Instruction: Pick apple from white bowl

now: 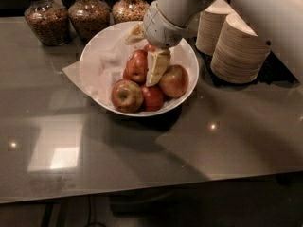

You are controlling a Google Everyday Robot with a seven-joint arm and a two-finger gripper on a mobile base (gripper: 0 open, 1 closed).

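The white bowl, lined with crumpled white paper, stands at the back middle of the grey table and holds several apples. The deep-red apple lies in the bowl's middle. Two yellower apples lie at the front left and at the right, with a smaller red one between them. My gripper reaches down into the bowl from the upper right. Its cream-coloured end sits against the right side of the deep-red apple, between it and the right-hand apple. The white wrist hides the bowl's back part.
Three glass jars of grains stand behind the bowl. Two stacks of beige paper bowls stand close on the right. The grey table stretches toward the front edge.
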